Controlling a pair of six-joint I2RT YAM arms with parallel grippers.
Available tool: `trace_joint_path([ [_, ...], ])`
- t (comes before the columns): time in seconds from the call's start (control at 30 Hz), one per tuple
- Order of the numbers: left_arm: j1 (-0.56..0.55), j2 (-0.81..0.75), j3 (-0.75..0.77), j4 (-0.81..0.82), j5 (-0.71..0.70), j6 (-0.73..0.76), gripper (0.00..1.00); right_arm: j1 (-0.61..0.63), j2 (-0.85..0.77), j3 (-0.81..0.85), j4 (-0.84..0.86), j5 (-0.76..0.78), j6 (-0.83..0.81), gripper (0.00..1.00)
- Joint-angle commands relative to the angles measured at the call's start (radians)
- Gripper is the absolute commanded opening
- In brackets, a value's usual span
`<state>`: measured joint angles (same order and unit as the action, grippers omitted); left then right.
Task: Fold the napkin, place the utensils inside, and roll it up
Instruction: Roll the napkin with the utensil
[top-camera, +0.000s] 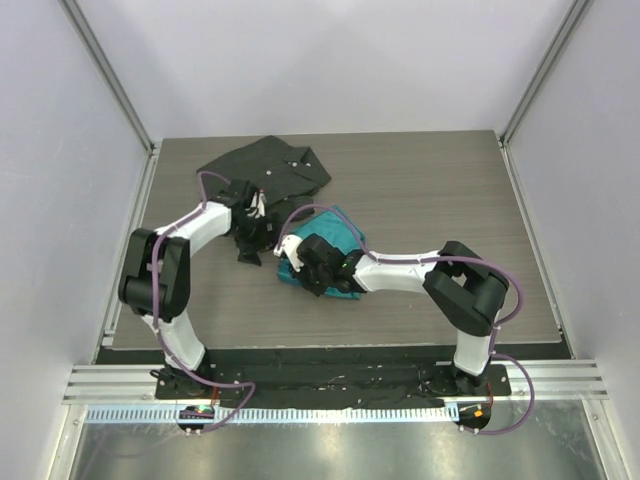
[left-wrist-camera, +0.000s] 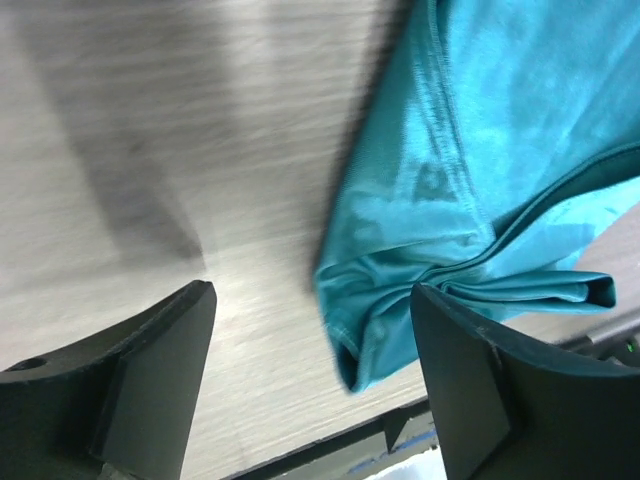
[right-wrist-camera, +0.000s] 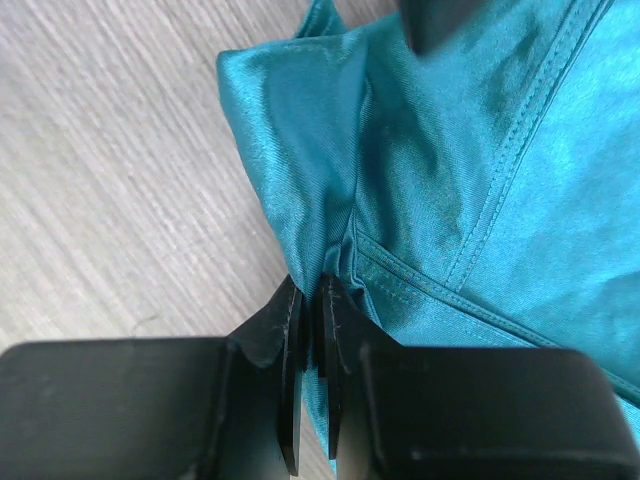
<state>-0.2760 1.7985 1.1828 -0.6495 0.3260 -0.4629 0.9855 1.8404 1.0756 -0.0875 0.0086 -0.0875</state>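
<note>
The teal napkin (top-camera: 335, 240) lies bunched near the middle of the table. My right gripper (top-camera: 308, 272) is shut on a fold of the napkin (right-wrist-camera: 300, 200) at its near left corner. My left gripper (top-camera: 251, 243) is open and empty, just left of the napkin, with a folded napkin corner (left-wrist-camera: 400, 300) showing between its fingers (left-wrist-camera: 160, 370) above the table. The fork is not in view.
A black shirt (top-camera: 265, 165) lies crumpled at the back left of the table, behind my left arm. The wood-grain table (top-camera: 430, 190) is bordered by a dark front edge (left-wrist-camera: 330, 445). Grey walls stand on three sides.
</note>
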Motion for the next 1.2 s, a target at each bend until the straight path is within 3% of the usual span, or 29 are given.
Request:
trace_joint_path([
  [0.0, 0.015, -0.119, -0.080, 0.071, -0.114, -0.039, 0.85, -0.024, -0.024, -0.028, -0.101, -0.159, 0.081, 0.08],
  [0.13, 0.018, -0.200, -0.173, 0.152, -0.131, -0.080, 0.85, -0.065, -0.018, 0.000, -0.130, -0.257, 0.117, 0.08],
  [0.3, 0.017, -0.332, -0.336, 0.379, -0.010, -0.206, 0.86, -0.145, 0.020, 0.070, -0.202, -0.453, 0.160, 0.08],
  [0.6, 0.001, -0.252, -0.423, 0.579, 0.130, -0.289, 0.83, -0.235, 0.144, 0.184, -0.279, -0.648, 0.230, 0.08],
  [1.07, -0.034, -0.151, -0.423, 0.570, 0.084, -0.324, 0.49, -0.314, 0.258, 0.244, -0.290, -0.749, 0.287, 0.06],
  [1.17, -0.048, -0.134, -0.414, 0.557, 0.077, -0.324, 0.37, -0.324, 0.269, 0.248, -0.288, -0.757, 0.289, 0.06],
])
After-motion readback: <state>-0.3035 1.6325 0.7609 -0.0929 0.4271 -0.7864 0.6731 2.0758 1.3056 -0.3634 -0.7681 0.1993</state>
